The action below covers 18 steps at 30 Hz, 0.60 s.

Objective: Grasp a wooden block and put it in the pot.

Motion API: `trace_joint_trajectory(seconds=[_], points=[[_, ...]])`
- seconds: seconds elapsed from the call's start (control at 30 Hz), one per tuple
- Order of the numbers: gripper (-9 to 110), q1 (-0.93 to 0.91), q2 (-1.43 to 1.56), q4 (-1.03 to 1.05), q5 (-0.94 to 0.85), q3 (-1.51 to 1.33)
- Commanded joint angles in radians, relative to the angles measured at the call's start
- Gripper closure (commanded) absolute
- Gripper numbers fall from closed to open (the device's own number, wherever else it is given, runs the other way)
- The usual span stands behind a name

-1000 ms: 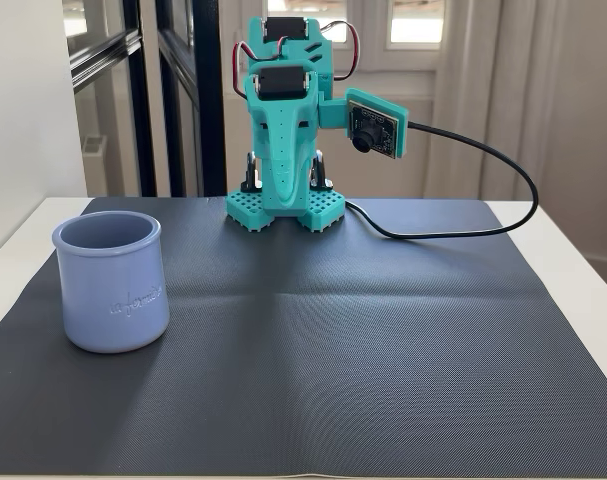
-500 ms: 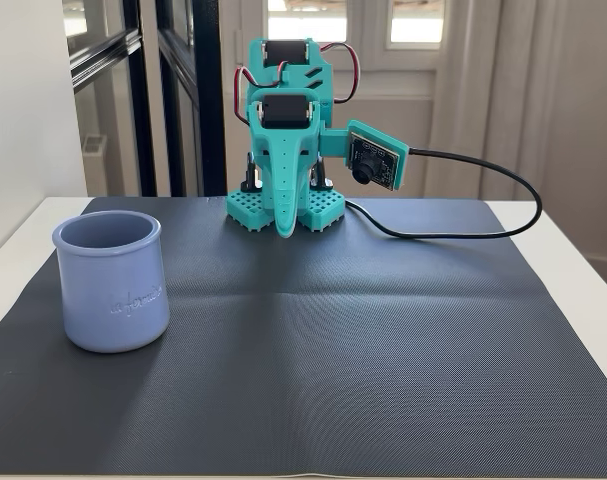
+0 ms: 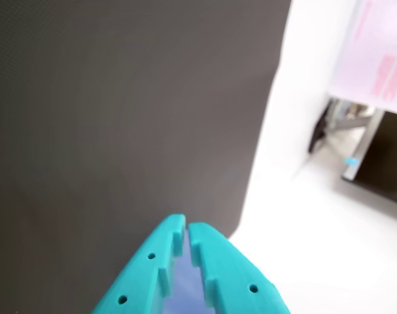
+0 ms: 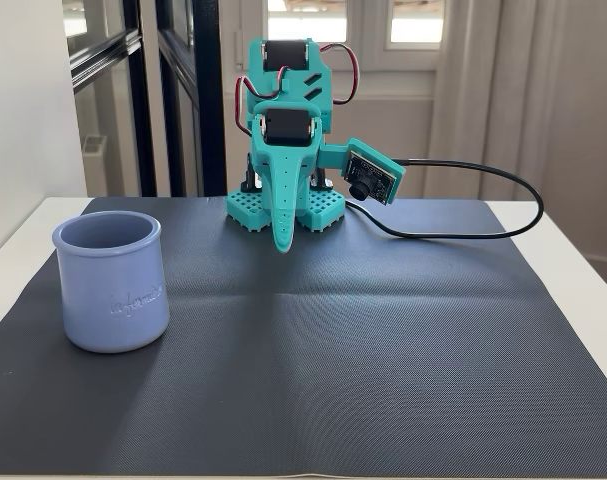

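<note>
The wooden block shows in neither view. The lavender-blue pot (image 4: 110, 285) stands upright on the left part of the dark mat (image 4: 343, 350) in the fixed view, with its opening facing up. My teal gripper (image 4: 281, 248) points down and forward at the back of the mat, just in front of the arm's base, far from the pot. Its fingers are shut with nothing between them. In the wrist view the gripper (image 3: 186, 226) enters from the bottom edge over the mat (image 3: 120, 118), with only a thin slit between the tips.
The arm's teal base (image 4: 318, 208) sits at the mat's back edge. A black cable (image 4: 503, 185) loops from the wrist camera (image 4: 368, 180) out to the right. White table (image 4: 573, 250) borders the mat; the wrist view shows the table (image 3: 296, 216) at right.
The arm has unfolded: the gripper tip has come forward and lower over the mat, and the wrist camera has dropped and tilted. The pot has not moved.
</note>
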<state>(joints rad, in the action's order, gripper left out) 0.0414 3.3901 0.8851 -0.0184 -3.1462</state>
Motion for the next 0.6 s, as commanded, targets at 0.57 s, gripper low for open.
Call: trace_joint_trajectory(seconds=[0.57], points=[[101, 0.011, 0.008, 0.003, -0.008, 0.003]])
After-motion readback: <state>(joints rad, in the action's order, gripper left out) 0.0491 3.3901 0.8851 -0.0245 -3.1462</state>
